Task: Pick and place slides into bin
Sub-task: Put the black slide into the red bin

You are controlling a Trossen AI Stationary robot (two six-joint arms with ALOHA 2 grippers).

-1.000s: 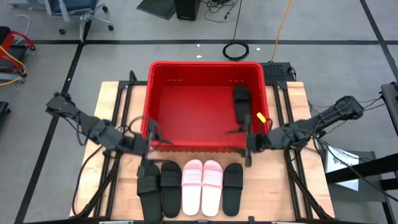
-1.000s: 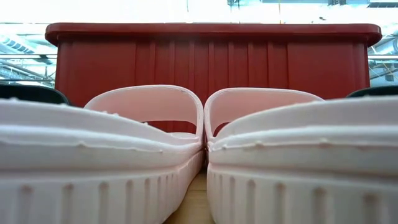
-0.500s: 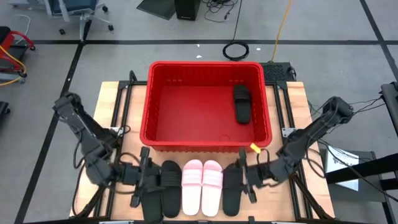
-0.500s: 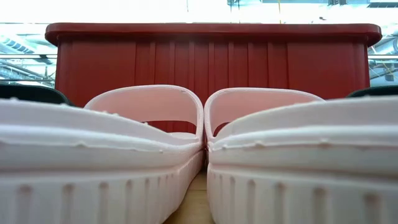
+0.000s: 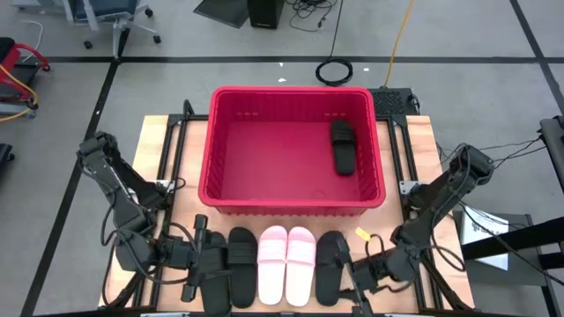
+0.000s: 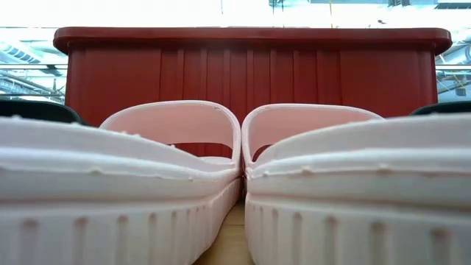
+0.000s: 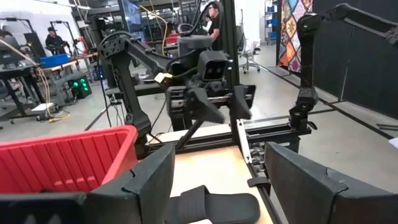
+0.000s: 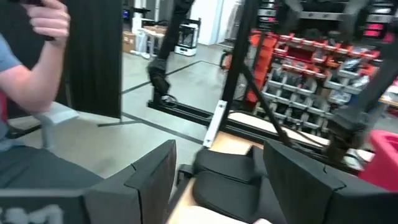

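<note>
Five slides lie in a row at table front, long axes toward the bin (image 5: 291, 141). Left tool (image 5: 201, 261), spread, is beside leftmost black slide (image 5: 211, 283); right tool (image 5: 345, 276), spread, by rightmost black slide (image 5: 330, 267).

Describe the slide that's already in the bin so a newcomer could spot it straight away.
Find the red bin at the table's far end. One black slide lies alone on the bin's floor against the right wall. Every other slide sits outside, in the row on the wooden table in front of the bin.
</note>
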